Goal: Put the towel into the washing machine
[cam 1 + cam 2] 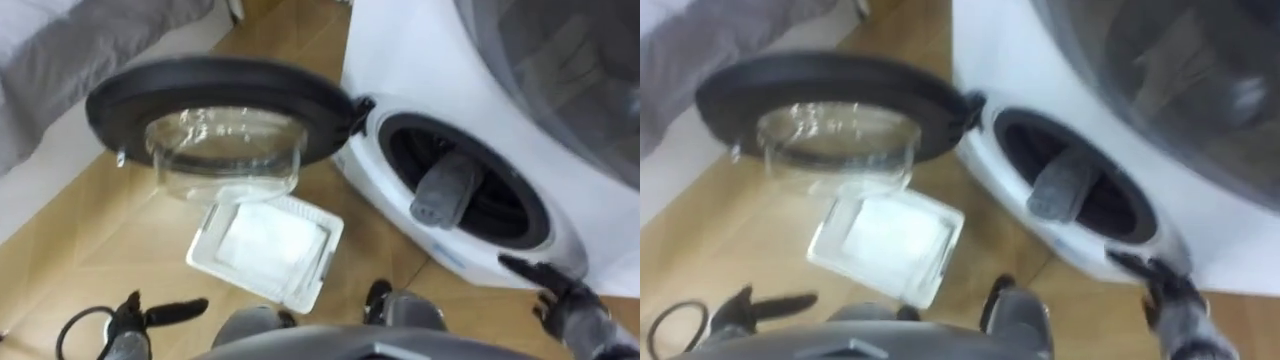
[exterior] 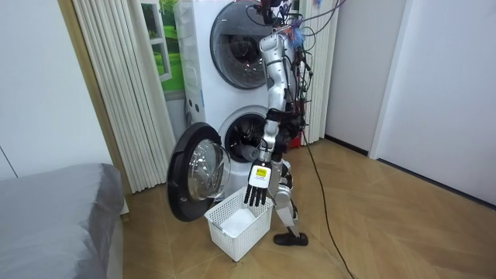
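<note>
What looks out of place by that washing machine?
The grey towel is only partway in: it hangs out over the lower rim of the drum opening of the washing machine, while the door stands wide open.

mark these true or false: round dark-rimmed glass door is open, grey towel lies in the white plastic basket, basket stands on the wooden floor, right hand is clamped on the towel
1. The round dark-rimmed glass door of the white washing machine is open. True.
2. The grey towel lies in the white plastic basket. False: it sits in the machine's drum opening, one end poking out over the rim.
3. The basket stands on the wooden floor, near the open door. True.
4. The right hand is clamped on the towel. False: its fingers are straight, and it is apart from the towel, by the machine's front.
</note>
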